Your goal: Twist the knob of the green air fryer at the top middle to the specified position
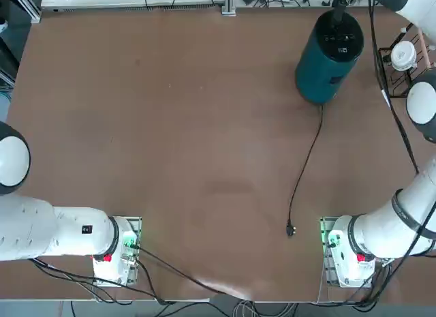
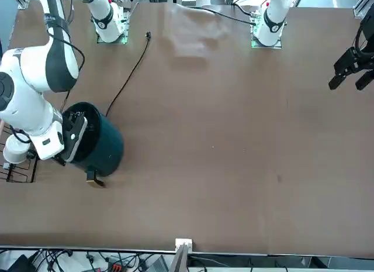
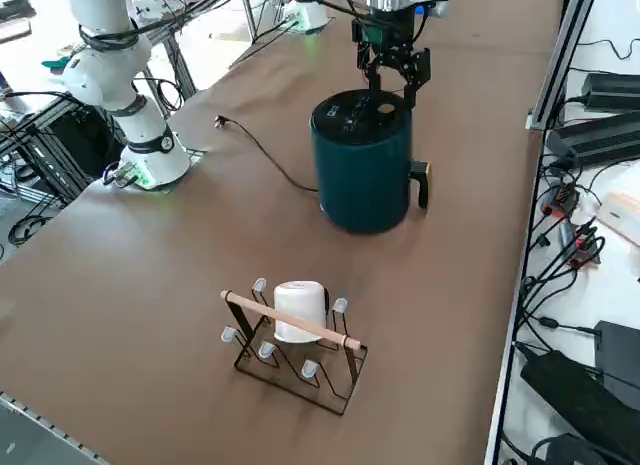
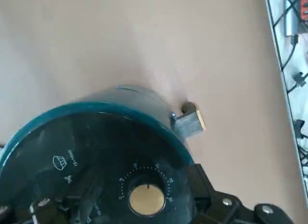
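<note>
Knob (image 4: 147, 200): tan-yellow disc ringed by white dial marks on the black top of the green air fryer (image 3: 362, 165).
You'll find the fryer upright well in from the table's (image 1: 170, 160) far edge, on the robot's right, handle (image 3: 419, 182) facing away from the robot, black cord (image 1: 306, 163) trailing back to an unplugged plug. Right gripper (image 3: 391, 70) hangs just above the top panel, fingers (image 3: 412, 67) spread apart, clamping nothing. Wire rack (image 3: 300, 350) with a white cup (image 3: 298, 310) stands near.
</note>
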